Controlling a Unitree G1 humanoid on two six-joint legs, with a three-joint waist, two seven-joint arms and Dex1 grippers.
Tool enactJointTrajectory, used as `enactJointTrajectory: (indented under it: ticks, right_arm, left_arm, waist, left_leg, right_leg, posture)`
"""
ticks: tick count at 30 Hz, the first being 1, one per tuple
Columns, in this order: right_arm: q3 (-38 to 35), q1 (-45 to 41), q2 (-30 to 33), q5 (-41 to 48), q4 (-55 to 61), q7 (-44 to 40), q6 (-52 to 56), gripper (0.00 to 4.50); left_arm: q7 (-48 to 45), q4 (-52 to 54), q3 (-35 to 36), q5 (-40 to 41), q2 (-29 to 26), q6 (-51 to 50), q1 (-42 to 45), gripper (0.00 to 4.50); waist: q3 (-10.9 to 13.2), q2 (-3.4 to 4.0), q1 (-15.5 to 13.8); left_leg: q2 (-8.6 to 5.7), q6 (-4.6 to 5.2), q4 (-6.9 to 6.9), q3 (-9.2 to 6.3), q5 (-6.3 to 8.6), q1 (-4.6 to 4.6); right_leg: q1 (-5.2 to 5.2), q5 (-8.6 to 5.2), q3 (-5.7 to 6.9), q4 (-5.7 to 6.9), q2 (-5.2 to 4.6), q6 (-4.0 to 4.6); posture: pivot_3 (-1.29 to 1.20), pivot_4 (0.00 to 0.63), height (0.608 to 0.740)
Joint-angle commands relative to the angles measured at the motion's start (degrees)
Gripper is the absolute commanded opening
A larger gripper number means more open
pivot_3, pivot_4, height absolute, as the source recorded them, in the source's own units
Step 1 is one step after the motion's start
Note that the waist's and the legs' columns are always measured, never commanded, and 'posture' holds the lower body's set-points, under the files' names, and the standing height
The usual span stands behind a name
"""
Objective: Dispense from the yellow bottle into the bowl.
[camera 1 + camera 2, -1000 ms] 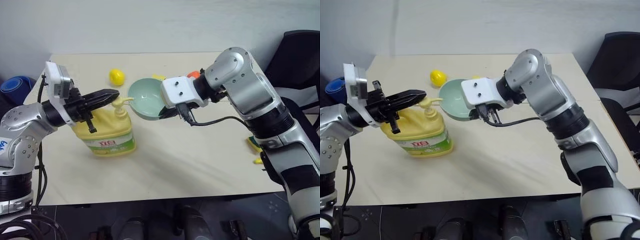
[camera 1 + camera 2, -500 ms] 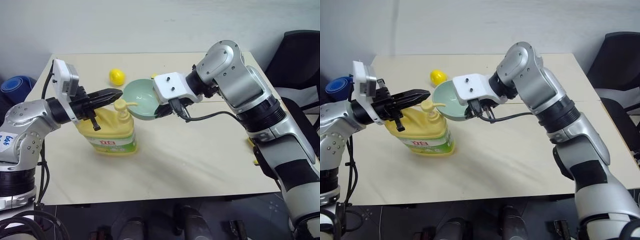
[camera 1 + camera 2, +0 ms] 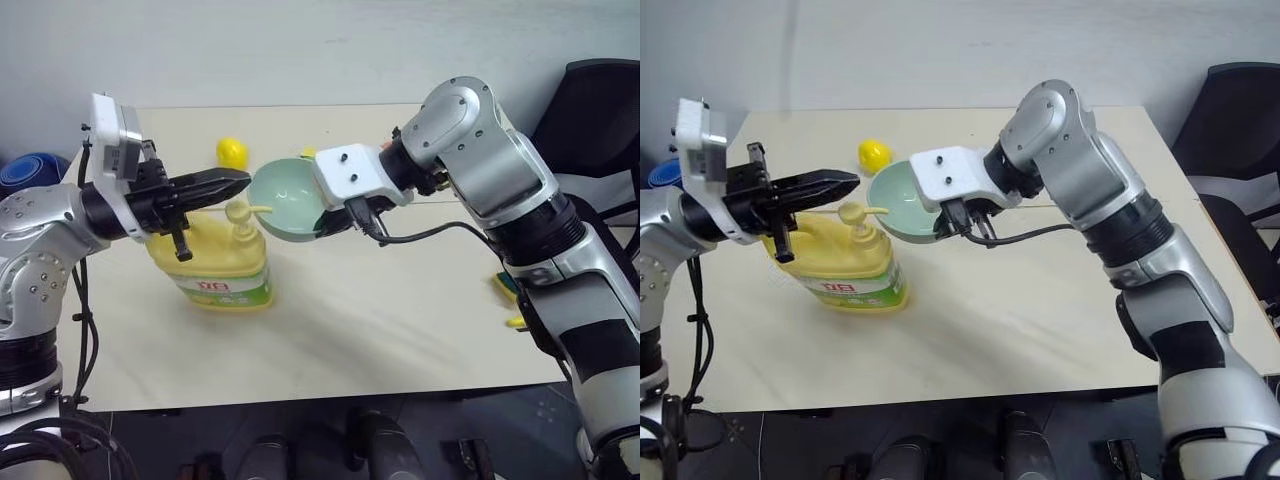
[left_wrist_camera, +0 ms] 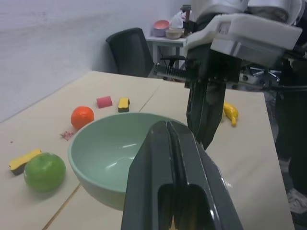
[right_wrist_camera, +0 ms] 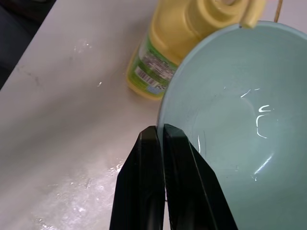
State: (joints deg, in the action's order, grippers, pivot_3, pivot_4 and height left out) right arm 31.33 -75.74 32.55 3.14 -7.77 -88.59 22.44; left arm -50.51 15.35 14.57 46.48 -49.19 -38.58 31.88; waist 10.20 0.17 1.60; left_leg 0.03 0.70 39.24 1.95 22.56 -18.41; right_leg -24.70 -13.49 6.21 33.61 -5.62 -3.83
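While the right claw [image 5: 160, 139] pinches the pale mint-green bowl's [image 3: 285, 200] rim, the clenched left claw [image 3: 240, 181] hovers above the big pale-yellow plastic pump jug [image 3: 215, 262].

From head height we look forward and down over the table [image 3: 380, 330] through two side-by-side eyes sharing one scene. Our wrist cameras sit close, each sighting along its fingers at the bowl [image 5: 240, 115], which both share.

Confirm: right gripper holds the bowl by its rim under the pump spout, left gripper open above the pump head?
Not quite: the left gripper is shut, its fingers pressed together, as the left wrist view shows. The rest holds: the right gripper pinches the bowl by its rim beneath the yellow bottle's spout.
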Motion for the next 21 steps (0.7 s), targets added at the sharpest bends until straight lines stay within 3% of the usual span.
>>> enactJointTrajectory:
  ticks: [1,21]
  right_arm:
    - [0.0,-0.5,1.5,3.3,4.3,-3.9,1.9,0.00]
    - [1.4,-0.4,1.8,5.9,7.1,-3.8,5.5,0.00]
  left_arm:
    - [1.2,1.9,-0.7,-2.1,0.3,0.8,-1.1,0.04]
    - [5.9,2.9,-7.6,-8.3,0.2,-3.0,-4.9,0.04]
  waist:
    - [0.0,0.00,0.0]
    - [0.0,-0.01,0.0]
  left_leg:
    - [0.00,-0.01,0.00,0.00,-0.01,0.00]
    - [0.02,-0.04,0.00,0.02,-0.01,0.13]
  right_leg:
    - [0.00,0.00,0.00,0.01,0.00,0.00]
    - [0.06,0.00,-0.05,0.07,0.00,0.00]
  posture:
    - [0.00,0.150,0.740]
    - [0.00,0.150,0.740]
